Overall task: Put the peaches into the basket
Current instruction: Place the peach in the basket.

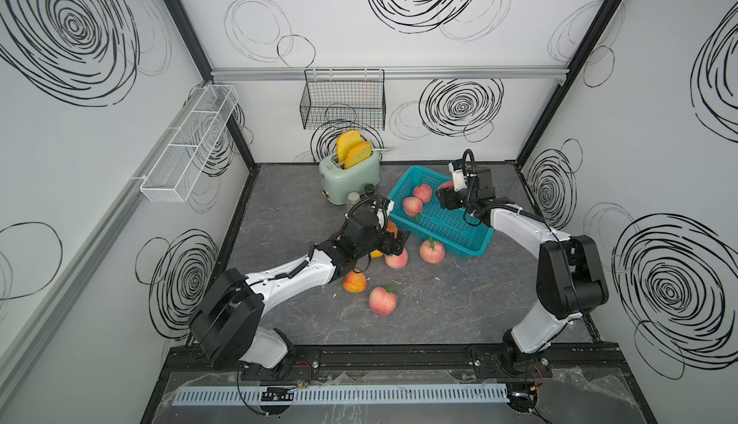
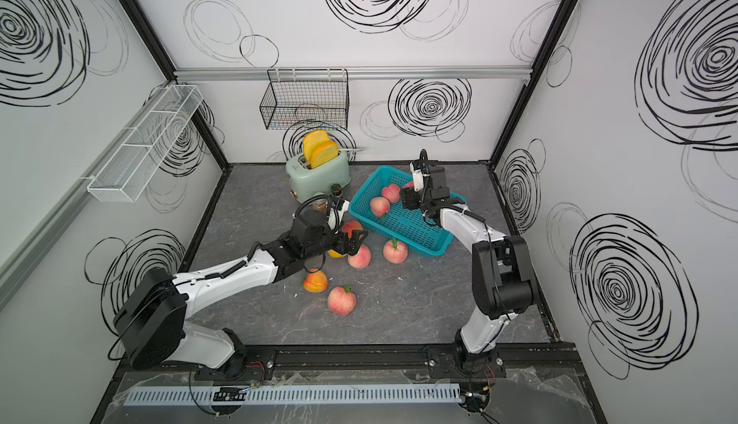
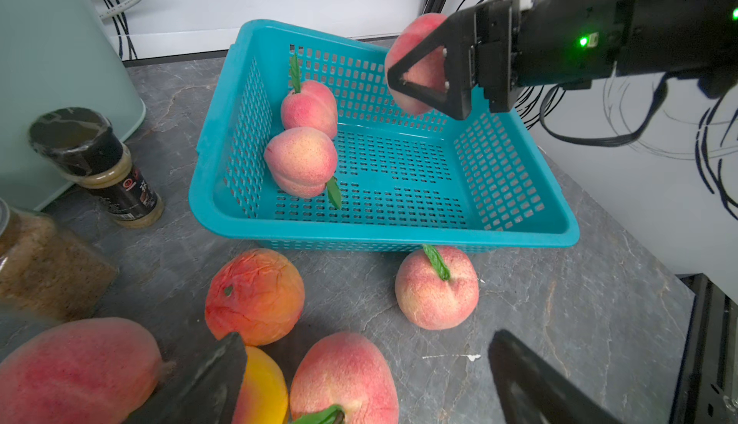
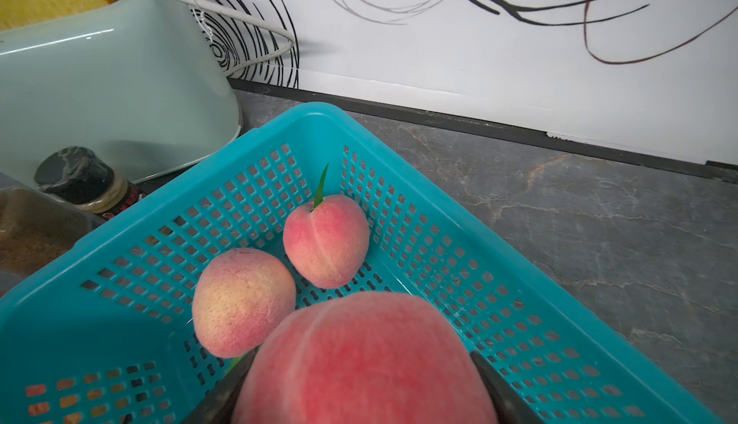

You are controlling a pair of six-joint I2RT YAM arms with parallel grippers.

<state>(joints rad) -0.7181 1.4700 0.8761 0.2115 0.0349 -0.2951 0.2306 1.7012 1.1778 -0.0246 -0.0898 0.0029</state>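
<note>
Right claw (image 3: 411, 66) was clenched on a pink-red peach (image 4: 359, 354), held in the air above the teal basket (image 3: 383, 238) nr its back-wall end. Black fingers (image 4: 503, 398) pressed the fruit from both sides. Two more fruits already lay inside, side by side along the wall nearest the toaster (image 1: 351, 178): a leaf-up peach (image 3: 309, 106) and a leaf-down peach (image 3: 301, 160).

Left claw (image 2: 356, 241) hung wide open, gripping nothing, low over a cluster of loose fruit on the grey stone-look table (image 1: 459, 314), outside the basket. A pale pink peach (image 3: 345, 378) sat btwn its spread fingers in the left wrist view. Next to it were a yellow peach (image 3: 263, 390), a wrinkled orange-red peach (image 3: 255, 296) and a big red peach (image 3: 76, 366), the last cut off by the frame edge. A leafy pink peach (image 3: 437, 288) sat just beside the basket's near wall, its leaf up against the rim.

Nearer the robot's base, apart from the cluster, lay an orange peach (image 1: 354, 281) and a lone pink peach (image 1: 382, 300).

At the back, the mint toaster stood w/ two toast slices (image 1: 353, 148) sticking up. A dark-capped spice jar (image 3: 100, 166) and a brown-filled jar (image 3: 44, 266) stood btwn toaster and basket.
</note>
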